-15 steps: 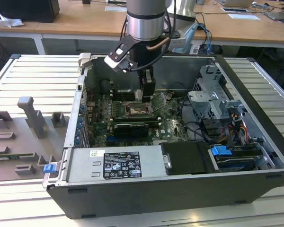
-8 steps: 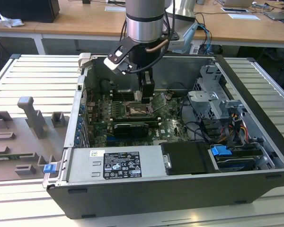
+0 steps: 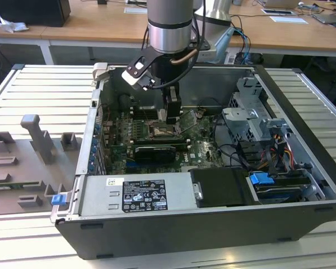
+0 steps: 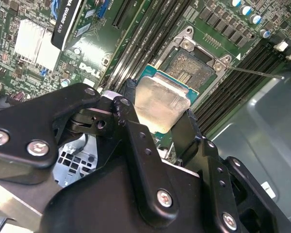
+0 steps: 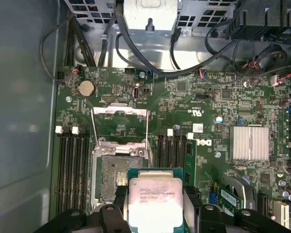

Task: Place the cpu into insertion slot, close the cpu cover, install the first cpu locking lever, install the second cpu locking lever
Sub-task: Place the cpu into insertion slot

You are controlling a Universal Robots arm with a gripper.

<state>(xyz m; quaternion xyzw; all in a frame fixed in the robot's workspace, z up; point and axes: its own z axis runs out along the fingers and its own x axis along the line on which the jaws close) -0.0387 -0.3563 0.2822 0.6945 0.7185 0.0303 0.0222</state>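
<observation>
My gripper [image 4: 160, 106] is shut on the cpu [image 4: 161, 102], a flat square chip with a pale metal top and a green edge, held between the black fingers [image 4: 131, 126]. In the first wrist view the cpu [image 5: 155, 196] hangs over one corner of the insertion slot [image 5: 116, 171], off to its side and above it. The slot's dark contact field [image 4: 196, 65] lies bare. The cpu cover [image 5: 119, 110] is swung open beyond the slot, with green board showing through its window. A thin locking lever [image 4: 258, 73] sticks out beside the slot. In the exterior view the gripper [image 3: 172, 116] hovers just over the slot [image 3: 158, 130].
Black memory slots [image 5: 72, 165] flank the socket on both sides. A black graphics card [image 3: 154, 152], a finned heat sink [image 5: 250, 143], cables and the drive cage [image 3: 257, 120] crowd the open case. A grey fixture plate [image 3: 33, 145] lies at the exterior view's left.
</observation>
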